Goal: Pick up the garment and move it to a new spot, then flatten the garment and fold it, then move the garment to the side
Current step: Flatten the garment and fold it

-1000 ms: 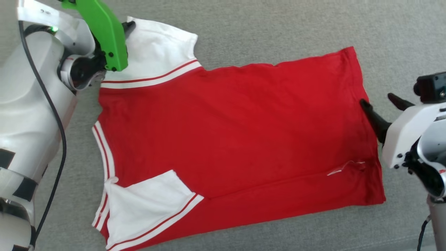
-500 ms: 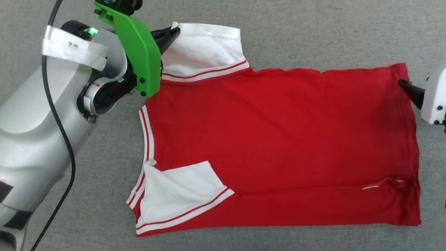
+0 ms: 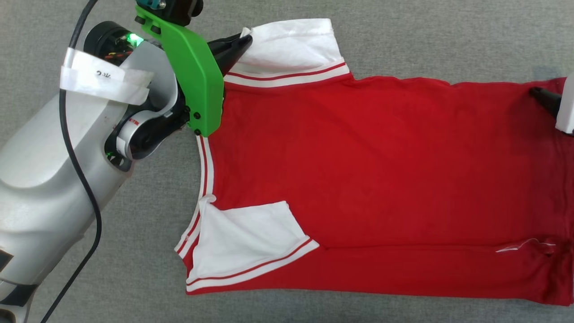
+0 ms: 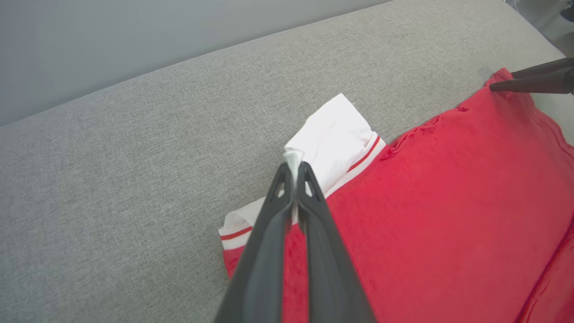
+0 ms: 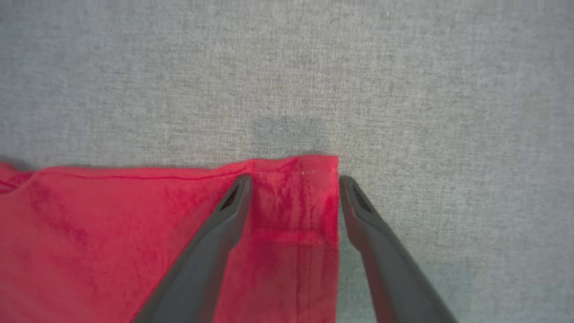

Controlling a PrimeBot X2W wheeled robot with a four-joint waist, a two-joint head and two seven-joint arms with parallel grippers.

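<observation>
My left gripper (image 3: 243,42) is pinching the corner of the far white sleeve (image 3: 296,45). The garment (image 3: 367,170) lies flat on the grey cloth surface (image 3: 426,40), its long axis running left to right between my arms. My right gripper (image 5: 293,181) is spread, straddling the far hem corner (image 5: 314,170), not yet pinching. Nothing blocks either arm.

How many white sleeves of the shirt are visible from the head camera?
2. The far sleeve lies at the top of the head view, its corner pinched in the left gripper. The near sleeve is folded inward onto the red garment. None seems hidden.
</observation>
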